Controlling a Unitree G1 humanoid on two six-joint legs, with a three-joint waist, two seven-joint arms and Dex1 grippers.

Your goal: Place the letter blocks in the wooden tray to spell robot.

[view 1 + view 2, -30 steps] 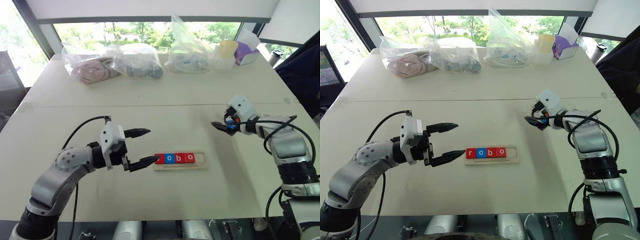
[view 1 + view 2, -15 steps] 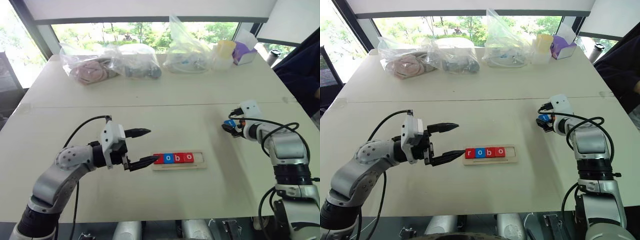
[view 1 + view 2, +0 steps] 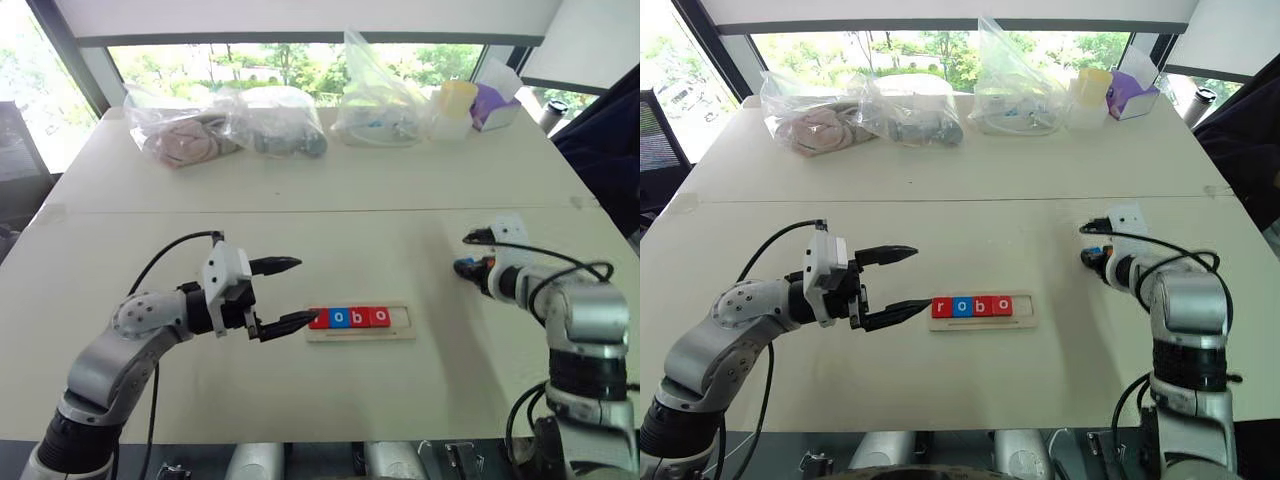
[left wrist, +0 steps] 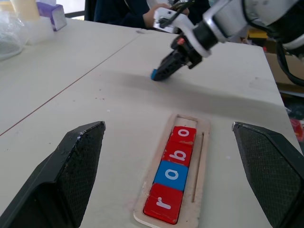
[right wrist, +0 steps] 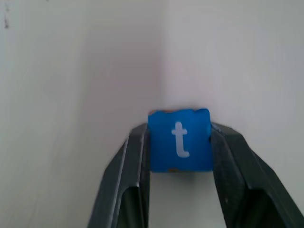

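Observation:
The wooden tray (image 3: pixel 401 319) lies mid-table with four letter blocks in it, reading r (image 4: pixel 159 205), o (image 4: pixel 172 175), b (image 4: pixel 178 153), o (image 4: pixel 184 135); the slot at its right end is bare. A blue letter block marked t (image 5: pixel 179 140) sits clamped between the fingers of my right gripper (image 3: pixel 461 268), low over the table to the right of the tray and a little farther back. My left gripper (image 3: pixel 306 291) stands open and level at the tray's left end, its lower fingertip close to the r block, with nothing between its fingers.
Clear plastic bags (image 3: pixel 270 120) of items, a yellow-lidded container (image 3: pixel 452 105) and a purple box (image 3: pixel 493 105) line the far side of the table. A seam (image 3: pixel 300 211) crosses the table behind the tray. A person in dark clothing (image 3: pixel 605 140) sits at the far right.
My right gripper has drawn back and dipped toward the table, tilting downward, and its fingers have shut on the blue t block. The left arm has kept still.

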